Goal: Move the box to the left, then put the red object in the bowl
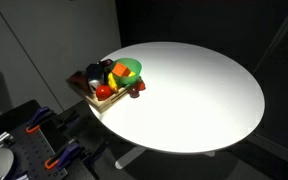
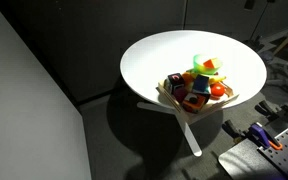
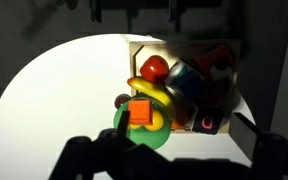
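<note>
The light-brown wooden box [image 1: 87, 95] sits at the edge of the round white table, heaped with toy pieces; it also shows in an exterior view [image 2: 165, 93] and in the wrist view [image 3: 142, 45]. The green bowl [image 1: 131, 68] [image 2: 202, 66] rests against the box. In the wrist view the bowl [image 3: 124, 125] holds an orange cube and a yellow curved piece. A round red object [image 3: 154, 66] [image 1: 104, 91] [image 2: 217, 89] lies in the box. My gripper [image 3: 172, 152] hangs above the box and bowl, open and empty. It is not seen in the exterior views.
Dark blocks [image 3: 192, 88] and other toy pieces fill the box. The white table [image 1: 199, 85] stands on a central pedestal, with dark floor and walls around it. Clamps and black equipment [image 2: 269, 135] stand beside the table.
</note>
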Controlling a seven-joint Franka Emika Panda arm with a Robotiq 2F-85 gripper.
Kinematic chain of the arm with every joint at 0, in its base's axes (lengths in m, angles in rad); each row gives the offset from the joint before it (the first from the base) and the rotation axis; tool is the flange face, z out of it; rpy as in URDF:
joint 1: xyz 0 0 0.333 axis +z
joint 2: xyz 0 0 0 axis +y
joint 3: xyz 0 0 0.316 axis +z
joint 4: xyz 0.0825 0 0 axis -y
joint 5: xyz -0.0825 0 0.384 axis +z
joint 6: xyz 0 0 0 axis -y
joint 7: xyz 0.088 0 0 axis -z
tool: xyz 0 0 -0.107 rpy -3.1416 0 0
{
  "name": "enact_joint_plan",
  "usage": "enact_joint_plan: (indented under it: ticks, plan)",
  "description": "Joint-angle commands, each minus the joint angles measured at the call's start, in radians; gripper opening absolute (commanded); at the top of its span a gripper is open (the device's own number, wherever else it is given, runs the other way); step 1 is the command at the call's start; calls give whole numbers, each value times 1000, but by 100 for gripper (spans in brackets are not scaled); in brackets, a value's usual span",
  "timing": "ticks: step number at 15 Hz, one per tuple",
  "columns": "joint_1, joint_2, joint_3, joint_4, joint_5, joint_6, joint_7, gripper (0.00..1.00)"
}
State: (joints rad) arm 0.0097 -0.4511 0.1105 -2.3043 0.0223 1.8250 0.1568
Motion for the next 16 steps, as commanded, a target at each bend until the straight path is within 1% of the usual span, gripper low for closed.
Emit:
enact_joint_plan:
  ticks: [1, 8, 12, 16]
  plan:
    - [10, 0, -9, 3, -4, -3, 3, 100]
    - [6, 4, -15, 4, -2, -1, 4, 100]
    - [-3, 12, -44, 6, 5, -8, -16, 100]
    - [-15, 6, -82, -17, 6, 11, -32, 100]
